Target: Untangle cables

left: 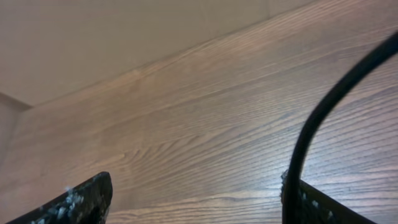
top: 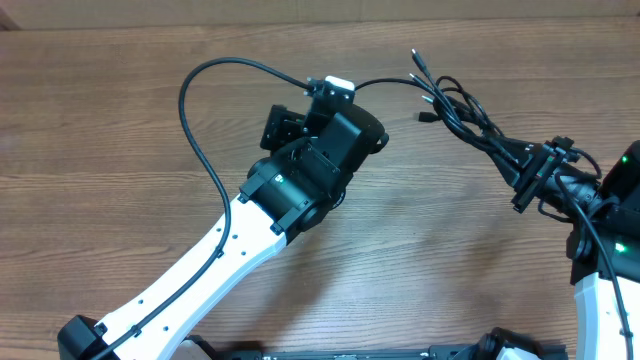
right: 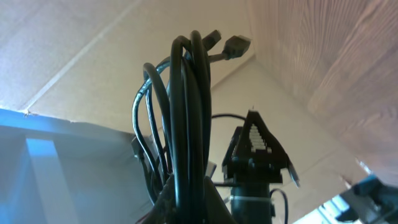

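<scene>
Tabletop (top: 100,120); cables (right: 186,124) between right fingers (top: 532,165)

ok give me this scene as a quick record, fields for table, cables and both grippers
table: wood grain top
cables: black bundle, plug ends fanned out at the free end
right gripper: shut on the cables
left gripper: open, a black strand passing beside one finger, not clamped
tangle: cords bunched together, not yet separated
</scene>
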Available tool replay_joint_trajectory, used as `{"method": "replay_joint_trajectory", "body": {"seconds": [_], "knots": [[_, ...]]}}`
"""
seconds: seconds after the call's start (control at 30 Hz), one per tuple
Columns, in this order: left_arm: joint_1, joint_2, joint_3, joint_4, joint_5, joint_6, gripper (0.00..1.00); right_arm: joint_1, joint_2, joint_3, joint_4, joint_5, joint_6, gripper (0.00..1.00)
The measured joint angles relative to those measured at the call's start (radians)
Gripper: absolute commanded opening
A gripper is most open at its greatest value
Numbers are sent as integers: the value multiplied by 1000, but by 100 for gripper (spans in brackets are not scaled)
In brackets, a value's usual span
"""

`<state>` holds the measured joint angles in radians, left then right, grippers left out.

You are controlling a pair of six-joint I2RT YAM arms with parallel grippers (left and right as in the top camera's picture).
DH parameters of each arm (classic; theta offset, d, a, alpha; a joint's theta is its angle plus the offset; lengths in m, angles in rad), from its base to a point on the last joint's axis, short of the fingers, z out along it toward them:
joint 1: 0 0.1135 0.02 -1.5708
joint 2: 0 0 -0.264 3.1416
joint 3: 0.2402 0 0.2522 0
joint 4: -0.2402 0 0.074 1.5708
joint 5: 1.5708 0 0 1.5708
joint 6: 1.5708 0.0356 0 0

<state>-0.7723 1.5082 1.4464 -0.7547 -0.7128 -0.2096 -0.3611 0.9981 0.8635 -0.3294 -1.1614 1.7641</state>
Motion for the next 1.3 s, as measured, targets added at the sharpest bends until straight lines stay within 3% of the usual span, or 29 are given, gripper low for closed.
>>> {"method": "replay_joint_trajectory", "body": {"seconds": [0.33,0.6,1.0,1.3], "knots": [[0,-46,0,77,546,435,92,-4,7,0,-246,184,-123,4],[0,-53,0,82,830,692,99,-5,75,0,-517,249,-343,4],[0,-6,0,79,1087,860,100,77,75,0,-581,234,-492,4],[0,26,0,75,1106,1026,84,165,74,0,-567,201,-507,4]]}}
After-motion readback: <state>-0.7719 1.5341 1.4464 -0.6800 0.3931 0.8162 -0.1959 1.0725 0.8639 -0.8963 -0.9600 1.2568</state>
